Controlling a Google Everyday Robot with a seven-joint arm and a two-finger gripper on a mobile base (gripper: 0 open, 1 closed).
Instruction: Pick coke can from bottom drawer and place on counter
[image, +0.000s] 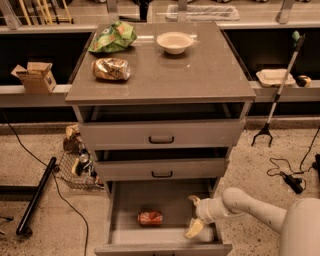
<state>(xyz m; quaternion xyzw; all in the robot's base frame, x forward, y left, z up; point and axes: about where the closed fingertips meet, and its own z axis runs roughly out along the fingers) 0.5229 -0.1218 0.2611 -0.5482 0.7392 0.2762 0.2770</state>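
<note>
Camera view: coke can (150, 217) lay on its side in bottom drawer (150, 196); gripper (194, 215), spread wide and empty, hung beside it.

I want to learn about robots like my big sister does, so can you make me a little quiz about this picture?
1. How many things sit on the counter?
2. True or false: the coke can lies in the bottom drawer.
3. The claw is: A touching the counter; B open, over the bottom drawer, right of the coke can; C shut on the coke can.
Key: 1 three: green bag, gold can, bowl. 2 true. 3 B.
</note>
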